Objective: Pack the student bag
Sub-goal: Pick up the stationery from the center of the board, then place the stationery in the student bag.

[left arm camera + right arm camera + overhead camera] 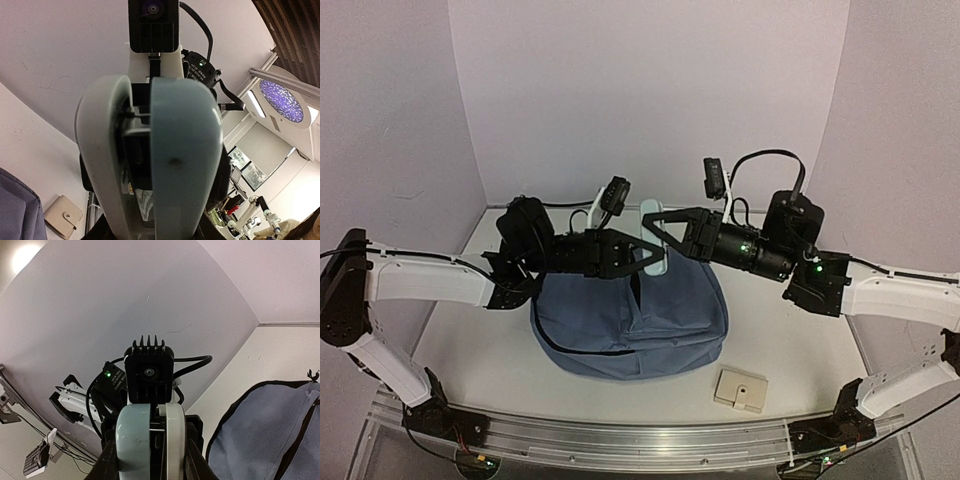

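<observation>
Pale lilac walls close around the white table, where the student bag lies in the middle; packing seems barely begun. Above the bag's far edge your left gripper reaches in level, fingers beside a pale blue-and-white oblong thing; whether they press it I cannot tell. Your right gripper meets it there, clamped on that thing. A beige wallet lies outside, near the bag's right front corner.

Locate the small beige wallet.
In the top view, the beige wallet lies flat on the table, just off the student bag's near right corner, apart from it.
</observation>
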